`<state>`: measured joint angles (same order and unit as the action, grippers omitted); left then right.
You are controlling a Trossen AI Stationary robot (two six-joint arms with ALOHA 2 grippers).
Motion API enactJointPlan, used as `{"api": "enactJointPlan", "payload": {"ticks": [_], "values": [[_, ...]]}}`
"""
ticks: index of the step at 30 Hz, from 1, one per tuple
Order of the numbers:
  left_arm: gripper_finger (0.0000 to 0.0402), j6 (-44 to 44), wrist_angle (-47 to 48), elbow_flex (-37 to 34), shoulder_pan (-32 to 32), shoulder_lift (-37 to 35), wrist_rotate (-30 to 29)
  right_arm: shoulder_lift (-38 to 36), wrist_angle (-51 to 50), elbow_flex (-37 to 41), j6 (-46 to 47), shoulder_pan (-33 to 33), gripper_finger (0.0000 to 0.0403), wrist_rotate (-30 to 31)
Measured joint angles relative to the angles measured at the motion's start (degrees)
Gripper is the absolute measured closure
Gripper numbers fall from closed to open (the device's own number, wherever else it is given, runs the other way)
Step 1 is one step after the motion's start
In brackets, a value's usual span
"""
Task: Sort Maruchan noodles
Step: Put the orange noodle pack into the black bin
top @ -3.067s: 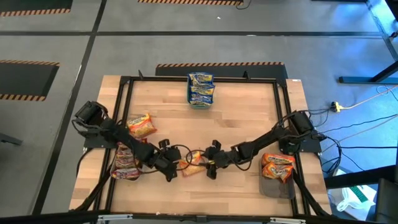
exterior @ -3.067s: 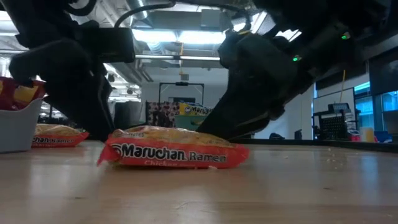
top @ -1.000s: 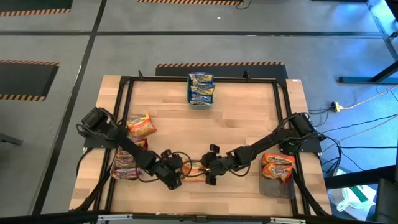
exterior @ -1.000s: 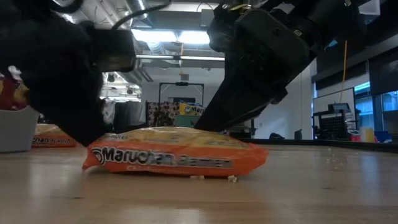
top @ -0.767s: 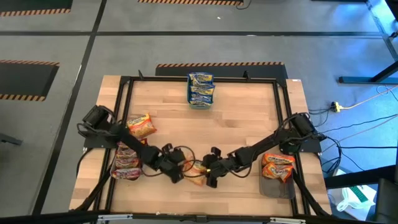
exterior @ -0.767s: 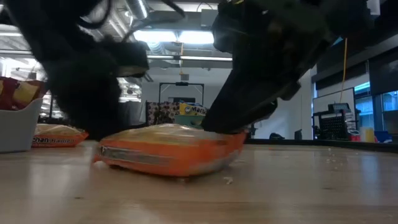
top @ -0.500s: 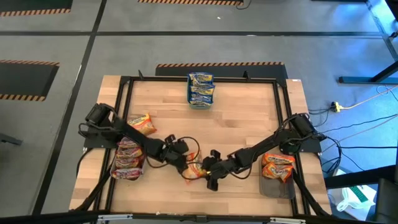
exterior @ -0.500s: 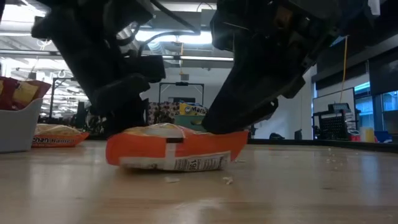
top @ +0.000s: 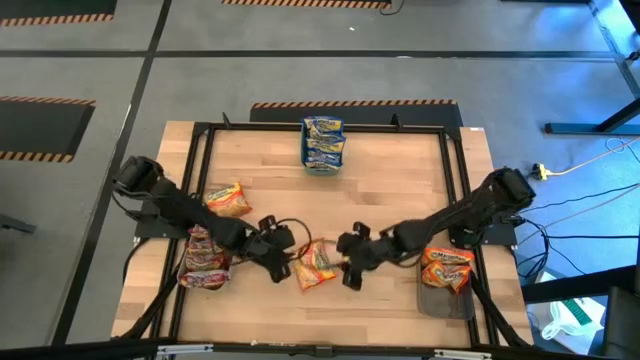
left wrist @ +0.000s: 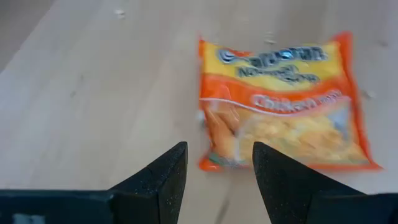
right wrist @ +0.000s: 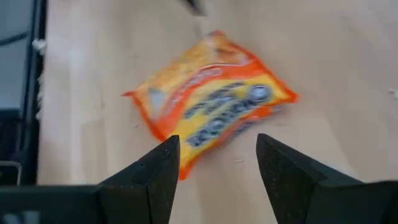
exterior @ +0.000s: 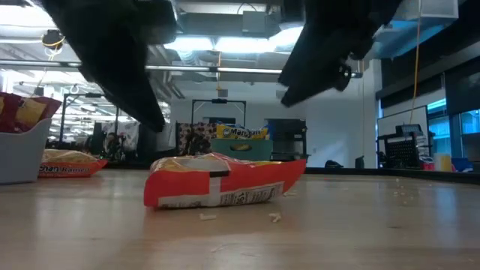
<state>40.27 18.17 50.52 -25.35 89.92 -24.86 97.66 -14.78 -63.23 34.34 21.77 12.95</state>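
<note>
One orange Maruchan noodle packet lies flat on the wooden table, printed face up, near the front middle. In the low view this packet rests on its underside. My left gripper hangs above and to its left, open, with nothing between the fingers. My right gripper hangs above and to its right, also open and holding nothing. In the high view the left gripper and the right gripper stand on either side of the packet, apart from it.
A teal tray with blue-and-yellow packets stands at the far middle. One orange packet lies at the left, above a stack of red-pink packets. A grey tray at the right holds orange packets. Crumbs lie near the packet.
Both grippers had pressed in on the orange packet from either side, tipping it up and turning it about. They have since risen. The packet is left lying on the table.
</note>
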Motion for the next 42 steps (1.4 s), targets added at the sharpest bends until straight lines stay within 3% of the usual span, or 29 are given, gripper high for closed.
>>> {"api": "enactJointPlan", "payload": {"ticks": [3,9,12,17,24,28,42], "values": [[0.0225,-1.0,-2.6,0.0,-2.2,0.1,-0.8,-1.7,5.1,4.9,1.5,-3.6,0.0203,-3.5],[0.0225,-1.9,-4.5,0.0,-5.5,2.7,-3.9,-0.3,33.6,17.5,10.8,-11.1,0.0203,-20.3],[0.0225,-1.9,-6.4,-0.1,-6.2,4.9,-4.7,0.9,41.8,21.8,18.4,-12.8,0.0203,-23.1],[0.0225,-3.3,-11.2,-0.1,-5.8,9.0,-5.0,2.9,41.9,21.9,22.1,-12.7,0.0180,-24.7],[0.0225,-3.3,-12.3,0.1,-5.2,12.0,-5.8,8.7,39.8,18.0,26.2,-12.0,0.0079,-25.2],[0.0225,-3.2,-12.7,0.2,-5.3,12.9,-6.1,11.6,40.9,16.1,27.9,-12.1,0.0043,-26.2],[0.0225,-3.4,-12.6,0.1,-5.5,13.3,-7.3,18.5,41.4,8.1,29.7,-11.3,0.0027,-25.7]]}}
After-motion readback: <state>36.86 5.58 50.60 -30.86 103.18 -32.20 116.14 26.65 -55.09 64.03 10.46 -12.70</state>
